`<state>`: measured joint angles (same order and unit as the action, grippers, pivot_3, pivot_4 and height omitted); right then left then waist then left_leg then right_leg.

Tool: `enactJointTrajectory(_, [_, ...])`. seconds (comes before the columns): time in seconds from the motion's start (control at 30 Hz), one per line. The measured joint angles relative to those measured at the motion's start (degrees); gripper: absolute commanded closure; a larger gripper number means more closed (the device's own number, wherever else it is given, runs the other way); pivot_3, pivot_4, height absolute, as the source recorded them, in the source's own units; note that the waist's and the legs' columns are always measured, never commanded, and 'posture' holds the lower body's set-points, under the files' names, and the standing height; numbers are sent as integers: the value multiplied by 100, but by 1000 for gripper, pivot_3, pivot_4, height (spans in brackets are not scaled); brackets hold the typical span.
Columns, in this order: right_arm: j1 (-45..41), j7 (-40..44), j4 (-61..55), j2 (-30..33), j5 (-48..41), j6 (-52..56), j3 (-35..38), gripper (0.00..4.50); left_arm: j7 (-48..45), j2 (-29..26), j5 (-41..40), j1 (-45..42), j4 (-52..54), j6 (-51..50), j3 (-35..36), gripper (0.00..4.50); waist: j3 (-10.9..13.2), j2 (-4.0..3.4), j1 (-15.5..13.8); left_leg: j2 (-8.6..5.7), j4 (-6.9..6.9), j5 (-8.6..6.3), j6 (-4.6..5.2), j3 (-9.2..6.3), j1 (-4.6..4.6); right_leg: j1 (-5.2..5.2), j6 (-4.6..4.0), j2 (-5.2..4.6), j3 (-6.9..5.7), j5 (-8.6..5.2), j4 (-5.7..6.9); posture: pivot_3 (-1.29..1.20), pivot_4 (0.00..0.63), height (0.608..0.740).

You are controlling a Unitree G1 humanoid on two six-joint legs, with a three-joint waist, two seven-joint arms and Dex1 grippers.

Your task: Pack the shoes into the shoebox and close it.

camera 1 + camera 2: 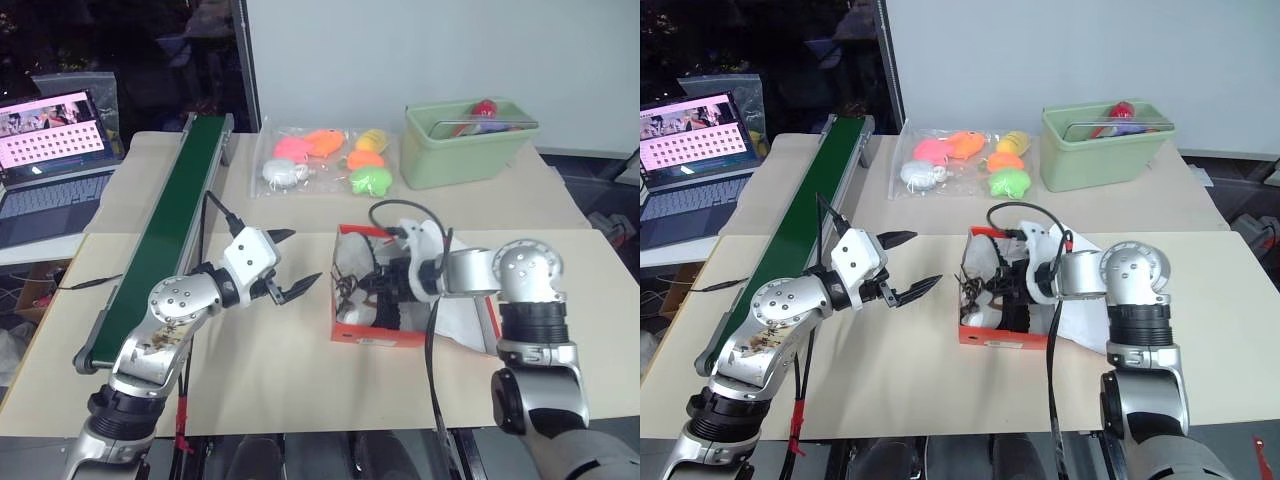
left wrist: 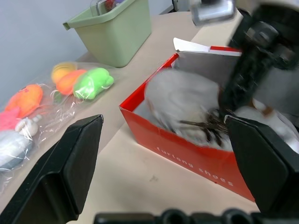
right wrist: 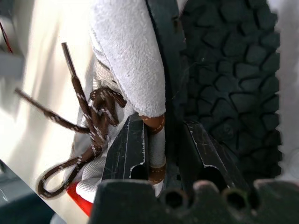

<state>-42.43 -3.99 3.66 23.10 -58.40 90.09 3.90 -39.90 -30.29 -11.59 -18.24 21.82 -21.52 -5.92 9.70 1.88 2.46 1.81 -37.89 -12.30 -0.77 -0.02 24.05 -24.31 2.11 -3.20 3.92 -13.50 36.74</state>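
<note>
Jaws of the right gripper [image 3: 161, 154] clamp the heel edge of an off-white suede sneaker with brown laces [image 3: 128, 56], holding it sole-sideways inside the red-orange cardboard shoebox [image 1: 375, 335] on the beige counter [image 1: 270, 370], likely to seat it. Left gripper [image 1: 285, 262], spread wide and empty, hovers just beside the box.
</note>
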Motion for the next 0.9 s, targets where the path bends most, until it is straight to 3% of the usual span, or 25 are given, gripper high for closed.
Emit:
enactJointTrajectory(0.13, [1,569,-89,349,273,-12,-282,3870,19,0,-1,-4,24,-6,1,36,-3,0,-44,-3,0,0,0,-1,-14,15,1,-2,-1,-1,-1,0,150,729])
enactJointTrajectory(0.37, [-68,1959,-226,1592,761,-261,-1331,3870,61,2,-1,-19,28,-9,20,36,-7,3,-160,-8,0,0,0,1,-23,25,4,-7,-2,-3,-9,0,150,729])
enactJointTrajectory(0.63, [-487,2980,34,1453,1693,-809,-2478,3870,110,44,-1,-125,26,-27,17,36,-75,70,-102,2,0,0,0,2,-51,43,2,1,-1,-2,-5,0,150,729])
enactJointTrajectory(0.73, [-603,3415,92,1460,2126,-1134,-2901,3870,120,56,-2,-145,29,-87,17,36,-91,80,-42,4,2,-3,1,2,-100,96,3,1,-1,-9,-14,0,150,729])
enactJointTrajectory(0.9, [-695,3906,497,1460,2508,-1564,-3131,3870,166,123,-2,-135,113,-134,10,36,-100,81,-5,10,4,-4,1,3,-143,150,39,3,-2,-31,-48,0,150,729])
